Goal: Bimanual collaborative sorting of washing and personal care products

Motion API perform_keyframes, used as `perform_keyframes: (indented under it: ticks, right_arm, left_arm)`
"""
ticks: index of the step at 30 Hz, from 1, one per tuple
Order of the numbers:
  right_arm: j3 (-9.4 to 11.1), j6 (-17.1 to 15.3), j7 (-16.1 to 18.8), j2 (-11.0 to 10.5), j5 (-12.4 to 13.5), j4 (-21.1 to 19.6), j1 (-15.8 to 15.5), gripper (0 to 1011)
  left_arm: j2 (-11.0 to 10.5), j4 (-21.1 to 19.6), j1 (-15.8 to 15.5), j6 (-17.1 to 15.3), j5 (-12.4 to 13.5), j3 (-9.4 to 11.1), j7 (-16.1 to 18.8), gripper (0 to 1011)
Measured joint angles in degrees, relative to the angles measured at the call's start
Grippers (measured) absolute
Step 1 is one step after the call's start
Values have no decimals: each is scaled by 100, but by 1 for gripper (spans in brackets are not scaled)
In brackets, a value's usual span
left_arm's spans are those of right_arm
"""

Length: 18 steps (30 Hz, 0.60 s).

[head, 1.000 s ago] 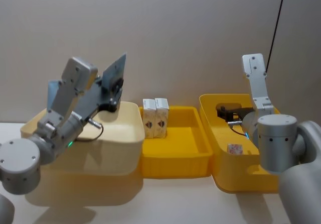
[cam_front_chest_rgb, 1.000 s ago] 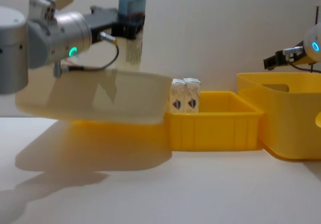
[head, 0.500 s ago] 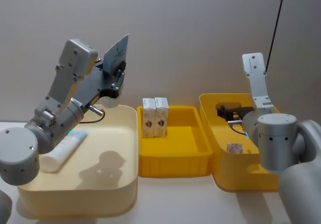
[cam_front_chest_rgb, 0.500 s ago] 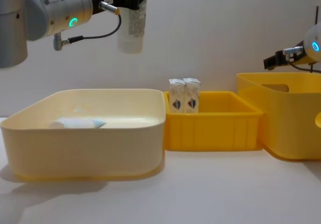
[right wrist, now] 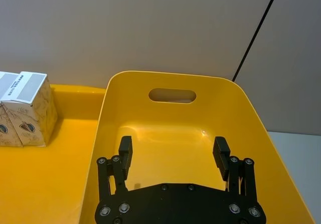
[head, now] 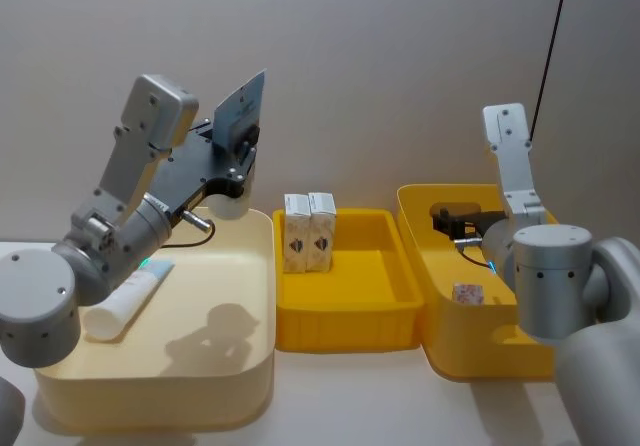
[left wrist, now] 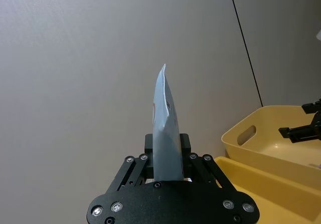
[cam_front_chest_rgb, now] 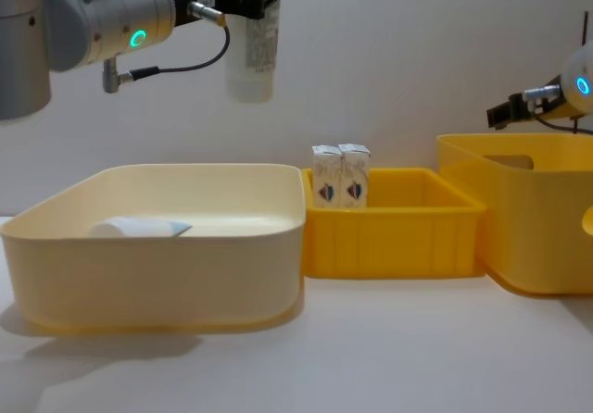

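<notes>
Tube (cam_front_chest_rgb: 252, 52), print unreadable, is hanging pinched in my left end effector (left wrist: 165, 156); right end effector (right wrist: 173, 148) is gaping; chest view is showing emblems on cartons (cam_front_chest_rgb: 340, 177).

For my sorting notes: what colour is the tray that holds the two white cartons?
The tray is bright yellow; the head view shows it best.

I see lying tube (head: 125, 302) in left tub (head: 150, 401), held tube (head: 240, 116) above it, cartons (head: 308, 232) in middle tub (head: 345, 331), pack (head: 467, 295) in right tub (head: 470, 354).
</notes>
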State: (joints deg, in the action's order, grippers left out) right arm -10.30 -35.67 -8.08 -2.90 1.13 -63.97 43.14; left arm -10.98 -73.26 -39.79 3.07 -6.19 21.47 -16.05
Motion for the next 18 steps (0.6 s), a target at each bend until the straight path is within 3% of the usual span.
perform_keyframes:
  ticks: [12,18]
  right_arm:
    - [-83,192,102,-31,-43,23,10,1001]
    - [-219,397,387,-125,-72,-62,-18,1001]
  left_arm:
    - [82,290,-179,28,-280,-41,-433,272]
    - [168,572,-348,78,-455,-34,-672,272]
